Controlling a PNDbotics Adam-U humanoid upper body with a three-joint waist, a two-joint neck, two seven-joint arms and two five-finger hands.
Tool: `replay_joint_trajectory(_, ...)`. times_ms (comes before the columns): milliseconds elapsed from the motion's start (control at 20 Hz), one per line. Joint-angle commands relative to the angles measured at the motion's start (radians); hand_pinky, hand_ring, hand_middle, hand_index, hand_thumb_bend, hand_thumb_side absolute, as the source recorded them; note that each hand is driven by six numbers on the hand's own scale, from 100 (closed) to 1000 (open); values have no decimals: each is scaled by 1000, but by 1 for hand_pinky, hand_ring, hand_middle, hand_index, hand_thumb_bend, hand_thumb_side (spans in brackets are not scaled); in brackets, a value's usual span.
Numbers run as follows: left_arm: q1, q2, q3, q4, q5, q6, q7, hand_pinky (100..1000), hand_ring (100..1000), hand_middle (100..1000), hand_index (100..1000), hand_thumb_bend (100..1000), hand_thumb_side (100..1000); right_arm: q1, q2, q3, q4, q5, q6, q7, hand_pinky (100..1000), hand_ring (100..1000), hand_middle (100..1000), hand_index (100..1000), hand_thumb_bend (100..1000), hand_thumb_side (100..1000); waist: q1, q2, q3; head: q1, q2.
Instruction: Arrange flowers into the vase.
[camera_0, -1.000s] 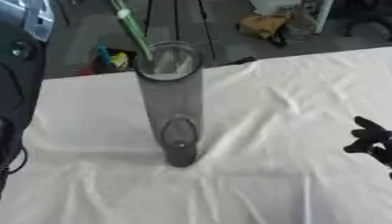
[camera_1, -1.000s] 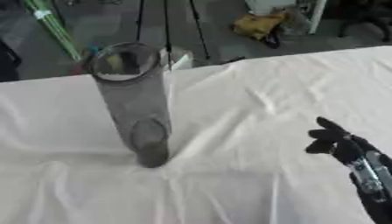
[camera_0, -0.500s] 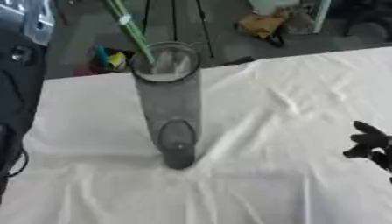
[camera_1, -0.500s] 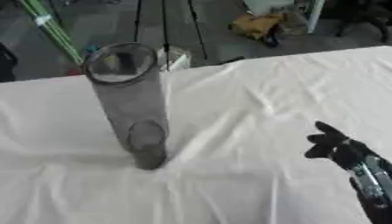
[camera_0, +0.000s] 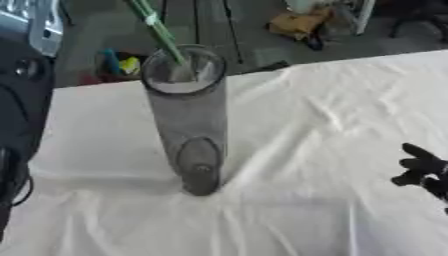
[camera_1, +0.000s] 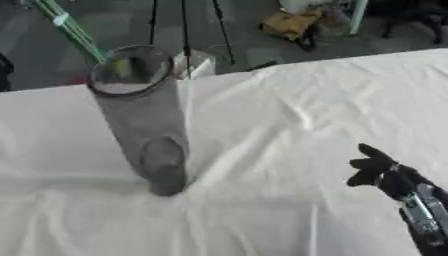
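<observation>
One white cloth (camera_0: 332, 100) is covering the whole table, wrinkled. Tall grey see-through vase (camera_0: 188, 120) is standing upright on it, left of centre. Green stems (camera_0: 157, 30) are slanting over the vase's far rim (whether they are dipping inside, I cannot tell). Right hand (camera_1: 378, 170) is showing at the lower right, well apart from the vase, fingers spread and holding nothing.

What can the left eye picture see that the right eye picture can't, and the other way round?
Only the left eye view shows a dark bulky shape along its left edge. Only the right eye view shows the right hand's wrist and forearm, running to the lower right corner. Both show the tall grey vase standing on the white tablecloth, green stems slanting above its rim, and the right hand low on the right.
</observation>
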Motion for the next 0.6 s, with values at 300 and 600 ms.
replay_joint_trajectory(300, -8, 13, 7, 1, -56, -22, -26, 100, 100, 100, 121, 127, 774, -8, -9, 4, -20, -1, 2, 14, 715, 1000, 551, 780, 100, 1000, 13, 4, -4, 4, -15)
replay_joint_trajectory(600, 3, 10, 1, 37, -74, -4, -35, 100, 100, 100, 120, 116, 793, -6, -7, 2, -20, -4, 5, 15, 716, 1000, 550, 781, 100, 1000, 11, 8, -3, 6, -11)
